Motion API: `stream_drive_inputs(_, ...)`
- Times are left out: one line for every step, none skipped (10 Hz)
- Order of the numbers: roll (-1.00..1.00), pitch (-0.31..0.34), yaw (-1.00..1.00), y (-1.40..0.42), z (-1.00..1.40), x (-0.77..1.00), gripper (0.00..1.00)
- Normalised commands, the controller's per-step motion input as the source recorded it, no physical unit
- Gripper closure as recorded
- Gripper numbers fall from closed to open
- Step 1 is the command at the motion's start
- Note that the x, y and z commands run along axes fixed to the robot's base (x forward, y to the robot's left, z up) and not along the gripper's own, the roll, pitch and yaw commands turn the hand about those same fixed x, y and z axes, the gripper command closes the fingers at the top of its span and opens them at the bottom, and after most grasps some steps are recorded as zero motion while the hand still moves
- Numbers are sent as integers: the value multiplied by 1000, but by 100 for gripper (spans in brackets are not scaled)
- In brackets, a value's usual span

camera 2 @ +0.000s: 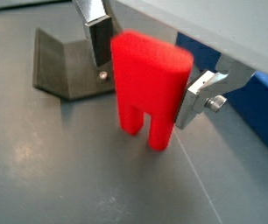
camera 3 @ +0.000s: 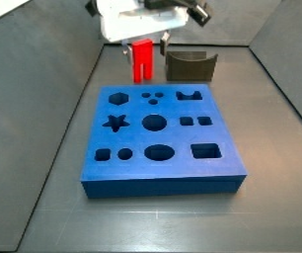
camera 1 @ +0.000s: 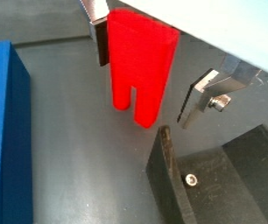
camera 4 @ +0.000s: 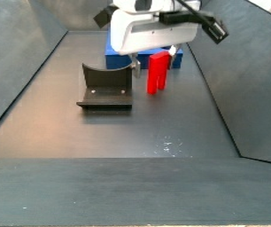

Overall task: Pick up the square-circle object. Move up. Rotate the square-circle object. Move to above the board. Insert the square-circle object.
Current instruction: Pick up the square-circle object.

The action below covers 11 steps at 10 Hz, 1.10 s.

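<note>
In a wrist view the square-circle object (camera 1: 143,72) stands between the gripper (camera 1: 148,77) fingers, one silver plate (camera 1: 100,35) against its flank and the other (camera 1: 202,94) standing slightly off its far side. The peg's long axis runs straight down toward the grey floor (camera 1: 84,157), its grooved, two-legged end lowest. The board (camera 1: 4,131) shows as a blue wall beside it, and the dark holder (camera 1: 224,179) lies just past the peg, its hollow holding nothing.

In a wrist view from the opposite side the red peg (camera 2: 151,87) again stands upright with legs downward, on the floor. The jaws are open around the peg and do not grip it yet. The holder (camera 2: 68,68) sits behind.

In a side view the peg (camera 3: 142,61) stands upright between the open jaws just behind the board (camera 3: 158,138), whose cut-outs all stand unfilled. The holder (camera 3: 189,66) is beside the peg.

In a side view the peg (camera 4: 158,73) stands beside the holder (camera 4: 106,87), the board (camera 4: 174,58) behind it.
</note>
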Motion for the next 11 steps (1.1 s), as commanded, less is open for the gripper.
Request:
stream_drive_inputs(0, 0, 0, 0, 0, 0, 100)
stream_drive_inputs(0, 0, 0, 0, 0, 0, 100)
stream_drive_inputs(0, 0, 0, 0, 0, 0, 100)
stream_drive_inputs(0, 0, 0, 0, 0, 0, 100)
stream_drive_inputs(0, 0, 0, 0, 0, 0, 100)
stream_drive_inputs(0, 0, 0, 0, 0, 0, 100)
stream_drive_inputs(0, 0, 0, 0, 0, 0, 100)
stream_drive_inputs(0, 0, 0, 0, 0, 0, 100)
stream_drive_inputs(0, 0, 0, 0, 0, 0, 100)
stream_drive_inputs(0, 0, 0, 0, 0, 0, 100)
stream_drive_inputs(0, 0, 0, 0, 0, 0, 100)
